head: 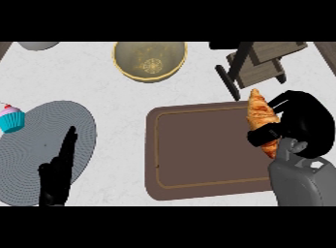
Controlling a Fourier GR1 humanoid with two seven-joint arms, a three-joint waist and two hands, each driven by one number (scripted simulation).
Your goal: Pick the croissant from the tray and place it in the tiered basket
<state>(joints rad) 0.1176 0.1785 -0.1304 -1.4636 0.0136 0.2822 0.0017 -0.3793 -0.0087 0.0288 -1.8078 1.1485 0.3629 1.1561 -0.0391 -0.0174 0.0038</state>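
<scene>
On the pale surface (pixel 128 97), our right hand (pixel 302 123) is curled round the croissant (pixel 260 116) over the tray's (pixel 199 150) right edge, long axis pointing twelve o'clock. The tiered basket (pixel 260 65) stands just beyond at twelve. Our left hand (pixel 59 167) rests open at eight o'clock.

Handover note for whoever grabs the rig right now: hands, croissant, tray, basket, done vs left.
Right hand: shut on the croissant, at the right edge of the brown tray.
Left hand: open, fingers straight, over the grey round mat; holds nothing.
Tiered basket: upper right of the counter, just beyond the croissant; nothing seen in it.
Done: croissant grasped.
Left: carry it to the basket, set it inside, release.
Nearby: cupcake at left, bowl at top centre.
</scene>
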